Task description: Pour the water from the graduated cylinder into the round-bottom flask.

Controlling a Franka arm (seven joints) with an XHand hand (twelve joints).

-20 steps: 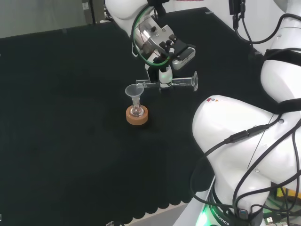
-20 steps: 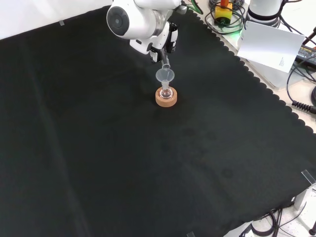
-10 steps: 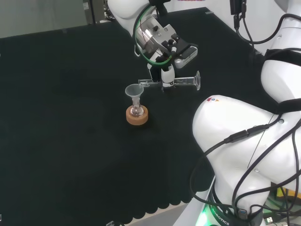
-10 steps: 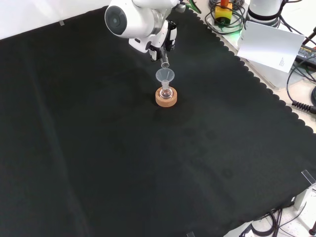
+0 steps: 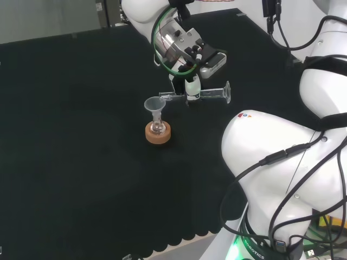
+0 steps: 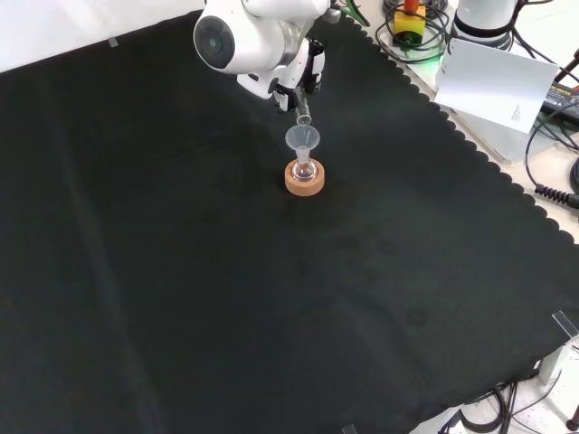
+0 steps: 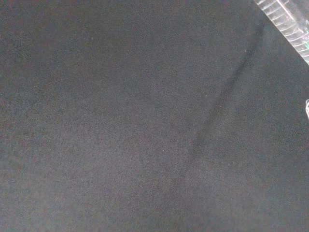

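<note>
With the cylinder (image 5: 200, 93) lying almost level in the air, gripped round its middle by the curled fingers of the robot hand (image 5: 191, 86), the task looks to be in its pouring stage rather than at its start or end. In the head view the spout end points to 9 o'clock and sits just above the rim of the funnel (image 5: 154, 104), while the foot of the cylinder sticks out at 3 o'clock. The funnel stands in the neck of the flask (image 5: 157, 128), which rests on a cork ring (image 5: 158, 134) on the black-clothed counter (image 5: 76, 162). In the front view the cylinder's mouth hangs at 12 o'clock from the funnel, very near it. Whether water is running, or how much remains in the cylinder, is too faint to tell. Judging from the tilt, what is left is to finish emptying it, bring it upright and set it down.
</note>
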